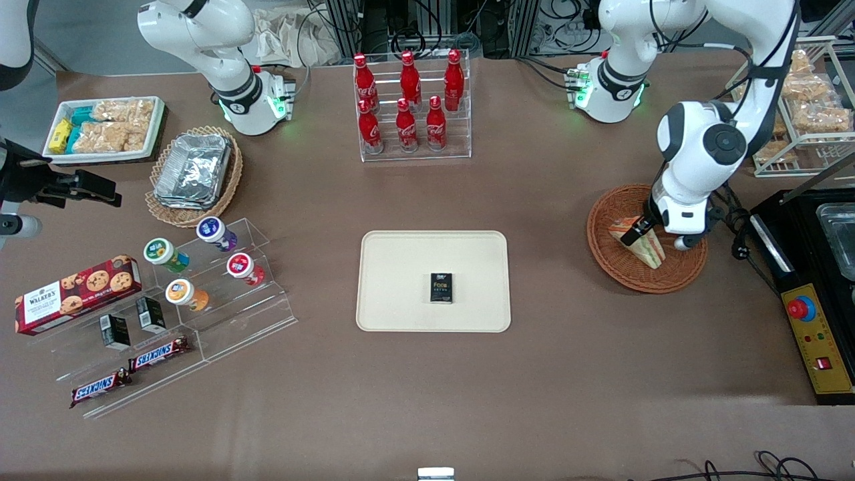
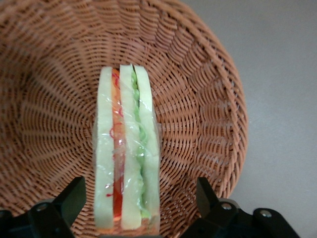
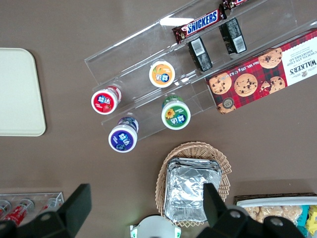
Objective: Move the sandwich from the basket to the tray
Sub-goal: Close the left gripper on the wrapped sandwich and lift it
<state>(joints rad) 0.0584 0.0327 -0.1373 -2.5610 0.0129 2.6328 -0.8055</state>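
While the sandwich [image 2: 127, 148] stands on edge in the reddish wicker basket [image 1: 668, 280], at the right of the front view, the gripper [image 2: 140, 198] hangs low over it with its fingers [image 2: 67, 198] spread, one on each bread face, apart from the wrap. That straddle looks meant to squeeze across the layers so the wedge lifts without toppling. The cream tray [image 1: 401, 267], bearing a small black box [image 1: 441, 288], waits at frame centre, well apart from the basket.
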